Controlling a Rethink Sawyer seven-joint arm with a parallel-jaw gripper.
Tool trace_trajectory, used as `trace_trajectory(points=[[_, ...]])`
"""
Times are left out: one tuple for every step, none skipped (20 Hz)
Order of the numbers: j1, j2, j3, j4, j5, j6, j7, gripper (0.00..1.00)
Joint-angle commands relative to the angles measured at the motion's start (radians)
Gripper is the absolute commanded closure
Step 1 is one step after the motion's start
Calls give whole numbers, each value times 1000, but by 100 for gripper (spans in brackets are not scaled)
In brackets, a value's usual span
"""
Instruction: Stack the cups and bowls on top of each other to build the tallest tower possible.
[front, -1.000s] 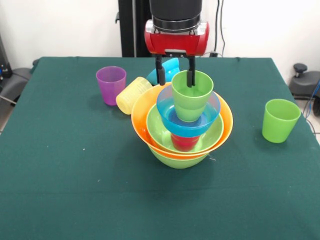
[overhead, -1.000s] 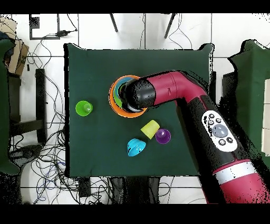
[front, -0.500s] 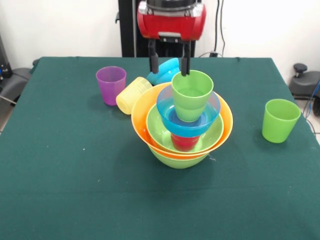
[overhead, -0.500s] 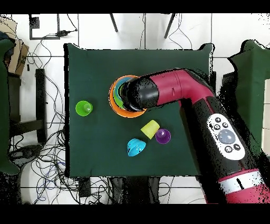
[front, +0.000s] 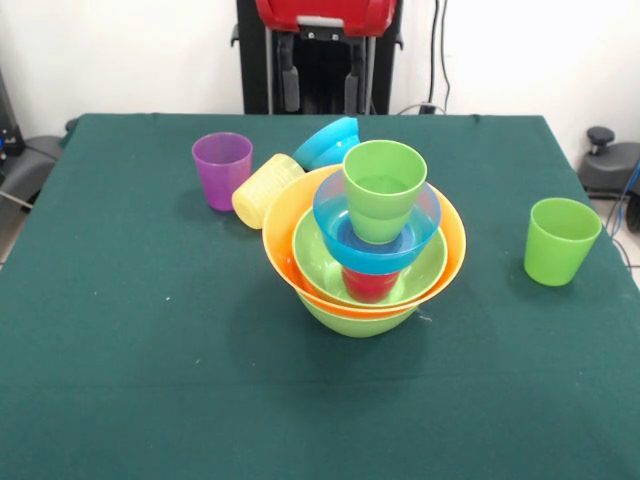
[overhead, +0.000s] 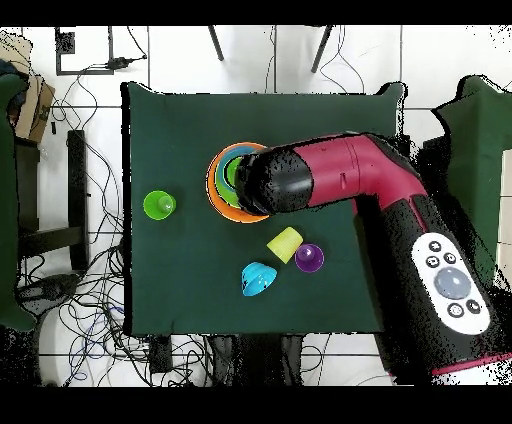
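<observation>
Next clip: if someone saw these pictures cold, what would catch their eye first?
The tower at mid-table: a light green cup sits in a blue bowl over a red cup, nested in lime green and orange bowls. The pincer hangs open above it, holding nothing. Loose pieces ring it: a purple cup, a tipped yellow cup and a tilted blue bowl behind, and another green cup alone off to one side.

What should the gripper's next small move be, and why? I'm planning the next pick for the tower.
Probably swing toward the purple cup. The gripper hangs open and empty above the tower, whose top green cup stands free. The purple cup stands upright and reachable; the yellow cup lies on its side.
</observation>
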Motion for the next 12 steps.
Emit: trace_trajectory(points=[[-15,-5,5,120,-7,-13,-166,0],[-19,-10,6,129,-7,-16,-166,0],[-20,-13,6,138,-7,-19,-162,0],[-21,-16,7,147,-6,-23,-159,0],[-19,-20,6,157,-6,-28,-147,0],[-17,-26,4,169,-5,-36,-135,0],[-11,-34,4,180,-2,-42,-119,0],[-6,-43,3,192,2,-49,-103,0],[1,-51,2,203,6,-54,-86,0],[8,-54,-1,208,8,-58,-71,0],[16,-59,-4,215,10,-63,-55,0],[26,-62,-8,219,11,-69,-37,0]])
